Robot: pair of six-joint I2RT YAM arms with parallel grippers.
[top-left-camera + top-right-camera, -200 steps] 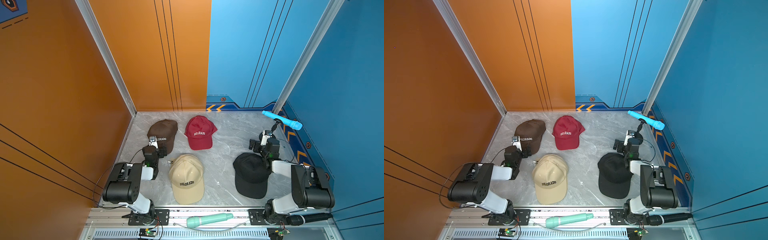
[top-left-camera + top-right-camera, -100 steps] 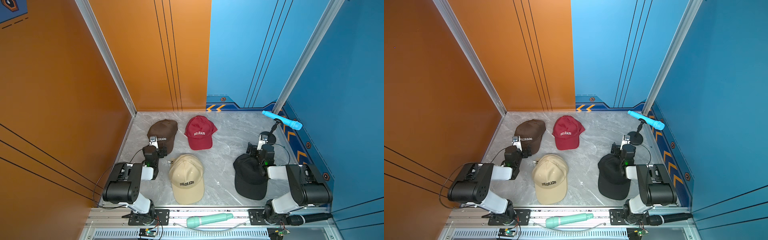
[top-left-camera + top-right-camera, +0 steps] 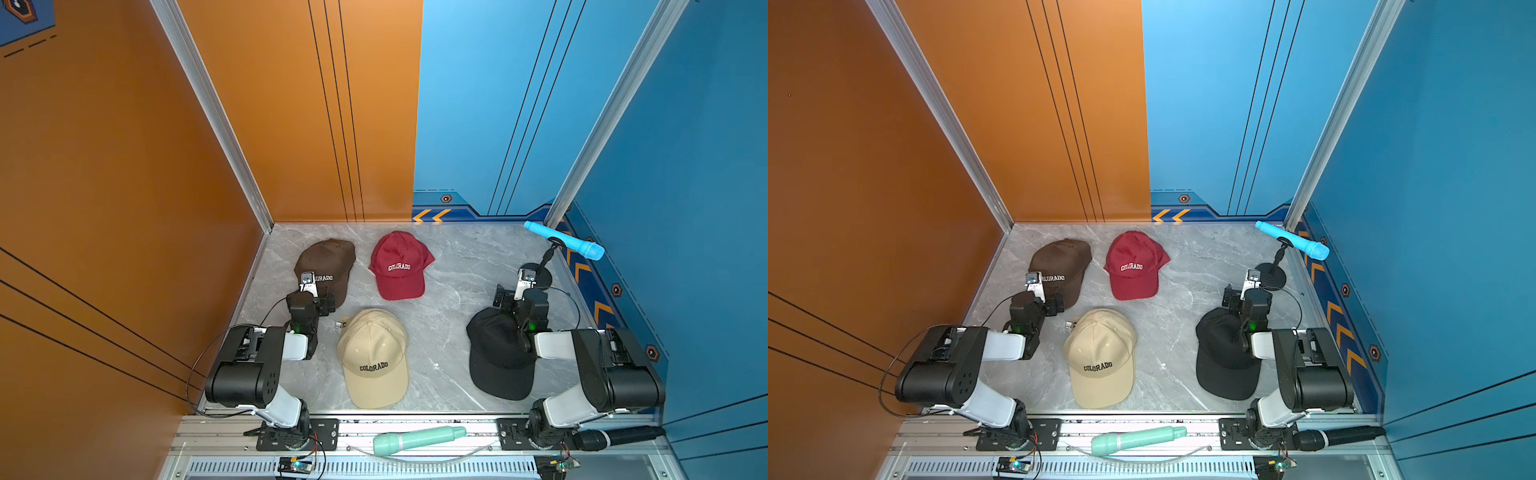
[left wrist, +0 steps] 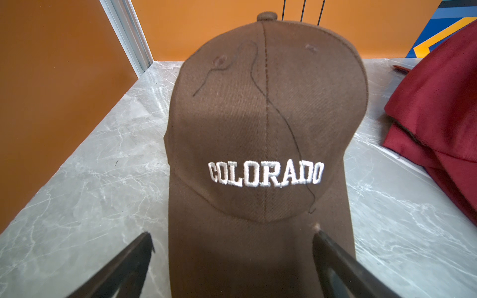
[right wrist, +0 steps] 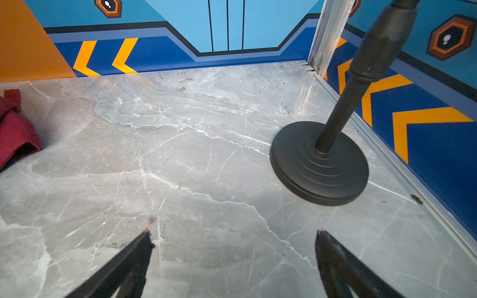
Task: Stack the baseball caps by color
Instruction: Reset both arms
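Since the brown cap [image 4: 258, 116] and red cap [image 3: 399, 266] at the back and the beige cap [image 3: 374, 357] and black cap [image 3: 494, 353] in front each lie as a separate colour pile on the worktop [image 5: 180, 129], I judge the stacking done. What's left is to pull clear. My left tool [image 4: 232, 233] is spread at the brown brim, and my right tool [image 5: 233, 233] is spread and empty. "COLORADO" reads on every cap but the black.

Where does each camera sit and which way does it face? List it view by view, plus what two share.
Both top views: high above the front rail, looking down over the whole table; the left arm and right arm show.
Left wrist: behind the open left gripper, facing the brown cap; its jaws show.
Right wrist: behind the open right gripper, facing the far corner and microphone stand; its jaws show.
Shared: both wrist views catch the red cap.
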